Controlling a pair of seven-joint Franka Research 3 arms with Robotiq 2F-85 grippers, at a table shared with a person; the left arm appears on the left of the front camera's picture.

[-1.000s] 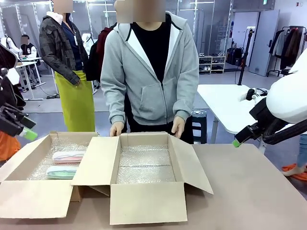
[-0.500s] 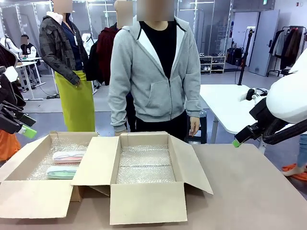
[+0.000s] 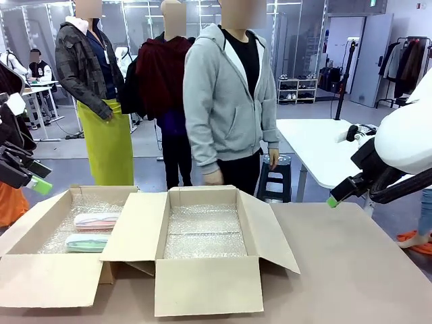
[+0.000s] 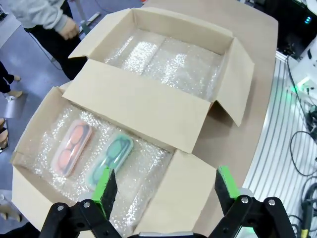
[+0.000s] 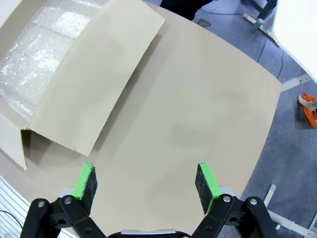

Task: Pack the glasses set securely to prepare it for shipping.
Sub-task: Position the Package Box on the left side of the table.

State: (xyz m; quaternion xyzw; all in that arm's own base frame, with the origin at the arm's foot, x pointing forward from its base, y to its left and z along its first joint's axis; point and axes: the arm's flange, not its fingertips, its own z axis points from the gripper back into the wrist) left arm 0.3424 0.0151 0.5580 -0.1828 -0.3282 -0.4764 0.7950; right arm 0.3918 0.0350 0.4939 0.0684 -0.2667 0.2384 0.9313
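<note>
Two open brown cardboard boxes lined with bubble wrap stand side by side on the tan table (image 3: 351,270): the left box (image 3: 40,270) already holds the glasses set, and the middle box (image 3: 206,287) holds nothing but its liner. In the left wrist view the pale pink, round-cornered glasses case (image 4: 72,148) and the mint green glasses case (image 4: 110,157) lie flat and parallel, just beside each other on the bubble wrap of that box; whether they touch is hard to tell. So placing the set in padding looks done, while all flaps of both boxes stand open, no wrap covers the cases from above, and no tape or seal is visible, so covering and closing appear to remain. The left gripper (image 4: 163,186) hangs above the near edge of the box with the cases, its jaws spread wide and holding nothing. The right gripper (image 5: 146,181) hovers over bare table beside a box flap, likewise wide apart and empty. A person in a grey hooded jacket (image 3: 229,101) stands at the far side, hands off the boxes.
</note>
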